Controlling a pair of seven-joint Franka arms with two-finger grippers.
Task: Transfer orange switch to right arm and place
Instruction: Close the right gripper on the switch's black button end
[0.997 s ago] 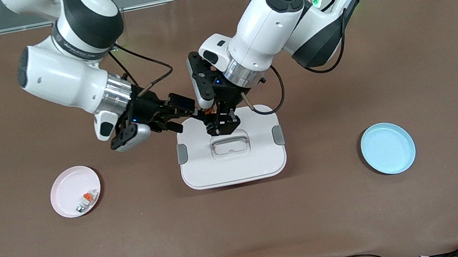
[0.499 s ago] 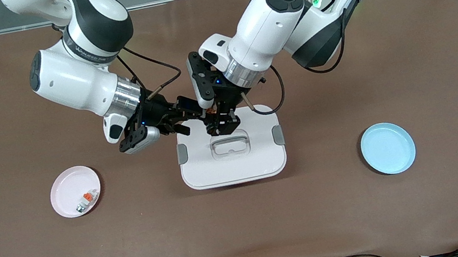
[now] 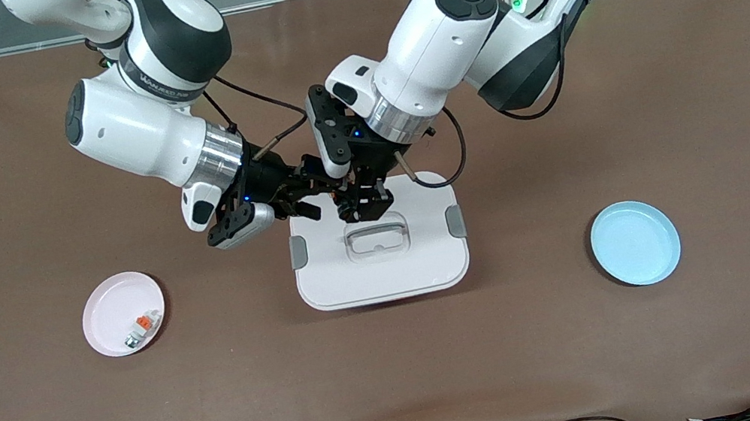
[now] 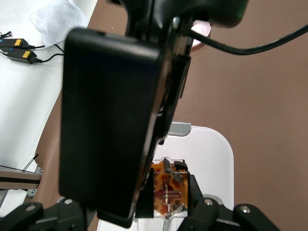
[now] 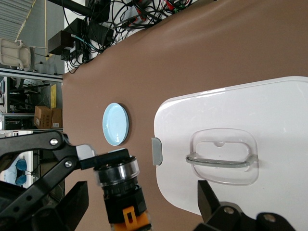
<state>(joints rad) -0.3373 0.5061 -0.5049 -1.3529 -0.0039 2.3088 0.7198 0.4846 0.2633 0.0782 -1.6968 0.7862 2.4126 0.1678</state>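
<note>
Currently the handover step is in hand: the part has not yet passed to the receiving arm. Nearest the front camera on the desk lie the blue plate toward the left arm's end and the pink plate toward the right arm's end; the pink plate holds a whitish-grey part with an orange tab. Between them sits the white lidded container, its clear handle at the lid's centre. Over the container's farther edge, the left gripper points downward with its jaws pinching the orange switch, which hangs clear of the lid. The right gripper approaches from the side, roughly level, with its jaws spread wide; in the right wrist view the switch body sits between the right gripper's fingers without visible contact. The next move likely calls for the right jaws to close on the switch body before the left jaws release. Misalignment could drop the part onto the lid. Farther up, both forearms slope down from their bases.
</note>
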